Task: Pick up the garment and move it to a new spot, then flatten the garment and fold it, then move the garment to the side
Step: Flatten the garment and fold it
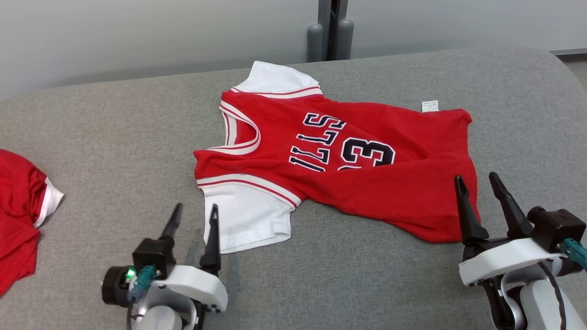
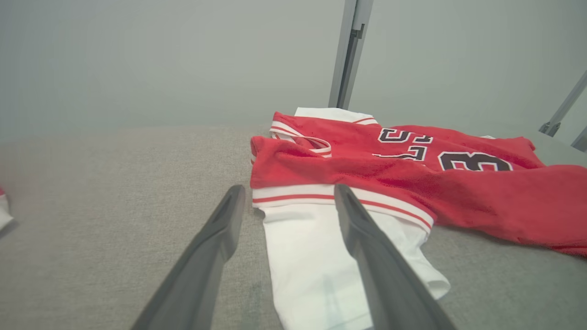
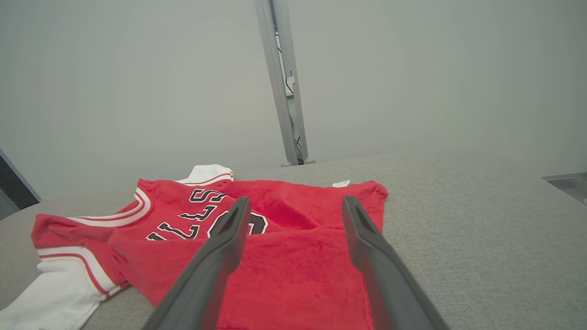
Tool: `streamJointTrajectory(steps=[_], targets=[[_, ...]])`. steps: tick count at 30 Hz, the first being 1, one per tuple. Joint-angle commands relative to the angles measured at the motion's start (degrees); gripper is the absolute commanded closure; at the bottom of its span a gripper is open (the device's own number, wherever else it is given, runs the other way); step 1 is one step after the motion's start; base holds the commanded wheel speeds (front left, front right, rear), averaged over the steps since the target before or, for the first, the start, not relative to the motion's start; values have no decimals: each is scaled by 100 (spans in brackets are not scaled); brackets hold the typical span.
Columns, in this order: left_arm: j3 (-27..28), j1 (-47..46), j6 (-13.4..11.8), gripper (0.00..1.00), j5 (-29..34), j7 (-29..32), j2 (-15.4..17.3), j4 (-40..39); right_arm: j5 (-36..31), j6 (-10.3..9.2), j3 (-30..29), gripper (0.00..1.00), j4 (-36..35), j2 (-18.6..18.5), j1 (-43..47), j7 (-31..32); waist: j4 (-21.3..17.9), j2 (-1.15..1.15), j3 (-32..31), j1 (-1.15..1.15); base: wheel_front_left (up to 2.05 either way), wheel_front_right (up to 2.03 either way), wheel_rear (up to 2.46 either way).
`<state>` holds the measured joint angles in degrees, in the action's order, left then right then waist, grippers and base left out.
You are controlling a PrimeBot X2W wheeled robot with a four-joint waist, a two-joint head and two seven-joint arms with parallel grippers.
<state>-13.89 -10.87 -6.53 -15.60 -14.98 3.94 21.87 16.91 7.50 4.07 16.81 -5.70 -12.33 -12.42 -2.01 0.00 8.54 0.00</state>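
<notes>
Garment [image 1: 390, 192] lettering partly hidden by fold, left claw [image 1: 196, 207] and right claw [image 1: 475, 176] apart

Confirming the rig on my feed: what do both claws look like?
Left claw and right claw: two long dark tapered fingers each, white wrist shell, black camera block, teal plug. Green light on the left block; black cable along the right wrist.

The garment [image 1: 390, 192] reads "LLS" and "23", ahead and left of the right end effector [image 1: 475, 176]. Print on its white tag [image 1: 429, 106] is too small to read.
</notes>
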Motion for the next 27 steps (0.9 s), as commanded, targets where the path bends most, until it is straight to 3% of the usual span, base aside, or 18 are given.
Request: streamJointTrajectory(steps=[1, 7, 13, 17, 26, 27], targets=[[-63, 42, 57, 0, -28, -17, -6, 74, -1, -2, -9, 0, -37, -32, 18, 10, -2, 0, 6, 0, 0, 0, 0], [-310, 86, 111, 0, -231, 62, -51, 413, 23, -2, 29, 0, -52, -19, -49, 14, -89, 0, 65, 0, 0, 0, 0], [-321, -3, -195, 0, -284, 223, -61, 836, 64, -2, -30, 0, -25, 1, -43, -31, -178, 0, 146, 0, 0, 0, 0], [-298, -89, -262, 0, -346, 288, -67, 1016, 52, -2, -56, 0, -9, -31, -57, -43, -193, 0, 184, 0, 0, 0, 0], [-403, -182, -156, 0, -535, 500, -80, 1194, 36, -2, -132, 0, 29, -36, -74, -69, -153, 0, 212, 0, 0, 0, 0], [-443, -192, -128, 25, -550, 532, -82, 1208, 31, -2, -143, 0, 39, -39, -70, -72, -143, 0, 210, 0, 0, 0, 0]])
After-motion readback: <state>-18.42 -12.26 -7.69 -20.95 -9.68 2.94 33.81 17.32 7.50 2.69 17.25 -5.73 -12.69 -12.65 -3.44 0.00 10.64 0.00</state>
